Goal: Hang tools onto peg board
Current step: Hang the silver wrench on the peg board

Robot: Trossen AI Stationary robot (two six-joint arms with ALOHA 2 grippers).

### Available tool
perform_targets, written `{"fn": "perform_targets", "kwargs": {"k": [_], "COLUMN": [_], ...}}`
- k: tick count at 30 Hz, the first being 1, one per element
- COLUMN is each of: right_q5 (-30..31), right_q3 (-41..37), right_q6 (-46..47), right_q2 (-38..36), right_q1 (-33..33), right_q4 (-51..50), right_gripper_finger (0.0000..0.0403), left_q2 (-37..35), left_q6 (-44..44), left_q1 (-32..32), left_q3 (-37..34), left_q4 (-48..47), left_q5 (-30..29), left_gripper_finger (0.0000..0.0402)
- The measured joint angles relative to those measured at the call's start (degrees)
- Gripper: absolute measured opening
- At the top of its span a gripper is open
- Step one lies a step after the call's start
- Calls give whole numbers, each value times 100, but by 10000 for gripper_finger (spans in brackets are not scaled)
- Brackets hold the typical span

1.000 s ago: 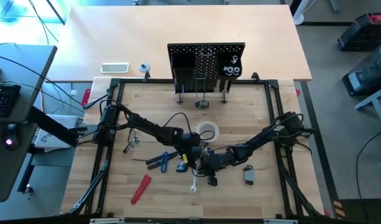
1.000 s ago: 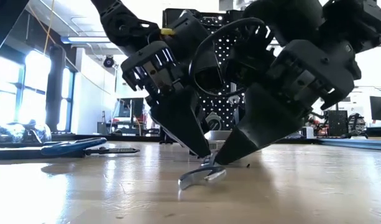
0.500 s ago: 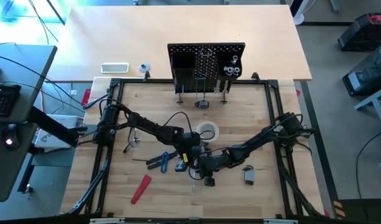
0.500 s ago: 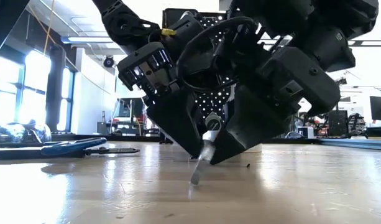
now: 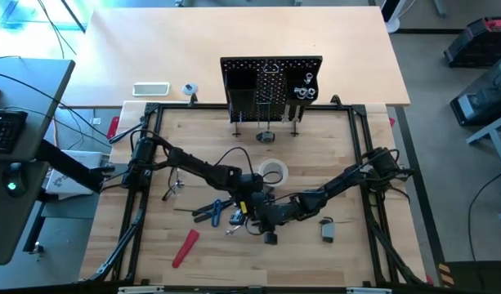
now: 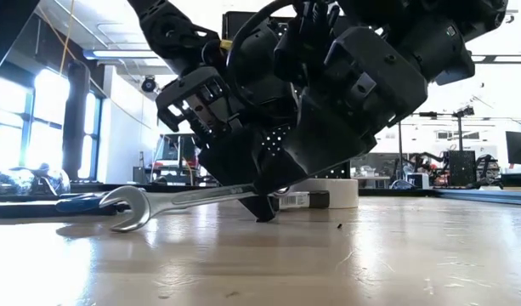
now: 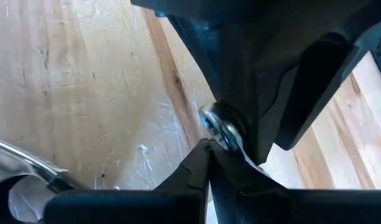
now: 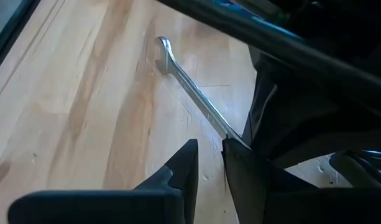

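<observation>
Wrench [image 6: 171,201]: silver, long and thin, raised just off the table [image 5: 340,163]; its open-jaw end [image 8: 163,48] points away from both sets of fingers, toward the blue-handled pliers [image 5: 210,211].
Right gripper [image 8: 209,163]: not the one holding the wrench. Fingers part open, with nothing between them; the wrench passes outside them.
Left gripper [image 7: 210,152]: fingers clenched tight, holding the wrench near its ring end, touching the right gripper (the two are crowded together; from the low view you can barely separate them).
Long axis: runs straight out from between the left fingers, close to level with the table.
Nearer arm: both sit at the same end; only the left has it between its fingers.
Peg board [image 5: 270,84]: upright at the far edge, well apart from the grippers, beyond the white tape roll [image 5: 273,172].
Judgement: to hang it, you would need the ring end free of both grippers, so the right should back off first.
</observation>
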Motion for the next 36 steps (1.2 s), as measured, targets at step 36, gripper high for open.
{"fn": "perform_targets", "kwargs": {"k": [36], "right_q5": [2556], "right_q3": [-15], "right_q6": [-2141], "right_q2": [382], "right_q1": [820], "right_q4": [-247], "right_gripper_finger": [161], "left_q2": [5], "left_q6": [1135], "left_q1": [219], "left_q3": [0], "left_q4": [-331], "left_q5": [356], "left_gripper_finger": [0]}}
